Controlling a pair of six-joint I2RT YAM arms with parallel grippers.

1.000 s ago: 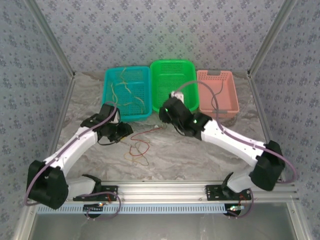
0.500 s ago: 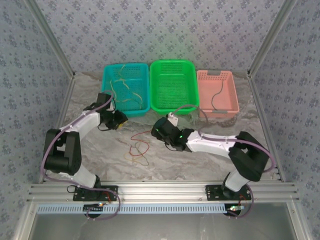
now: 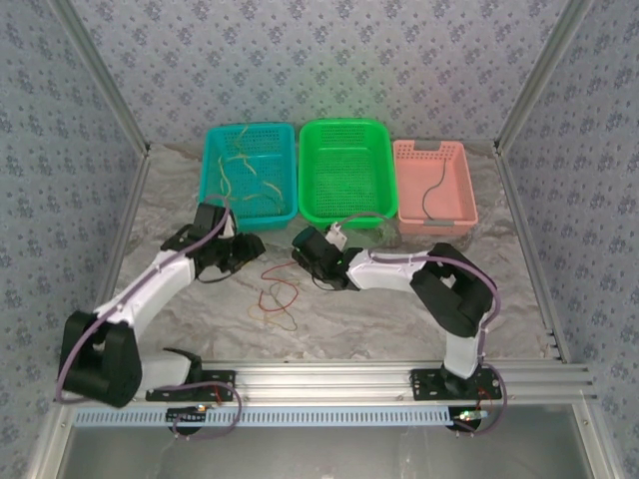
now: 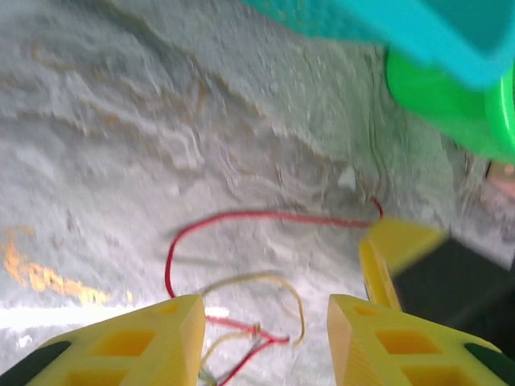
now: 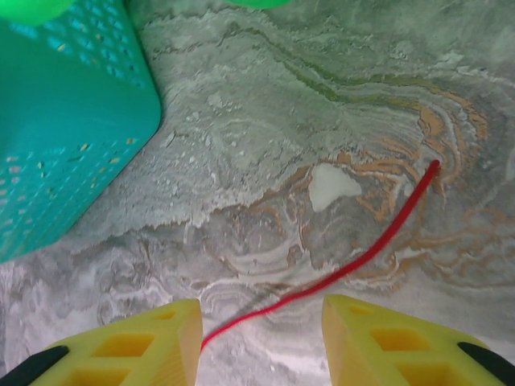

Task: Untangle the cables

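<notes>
Red-yellow cables (image 3: 280, 296) tangled on table (image 3: 364, 321), front of teal basket (image 3: 252, 129).

Baskets (image 3: 344, 170) wall the far side; loose cables (image 3: 280, 296) litter the open near table (image 3: 369, 324).

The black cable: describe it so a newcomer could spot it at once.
Three baskets line the far edge of the table; take the pink basket on the right. The black cable lies alone inside it, a single dark strand; the red cable lies on the table.
</notes>
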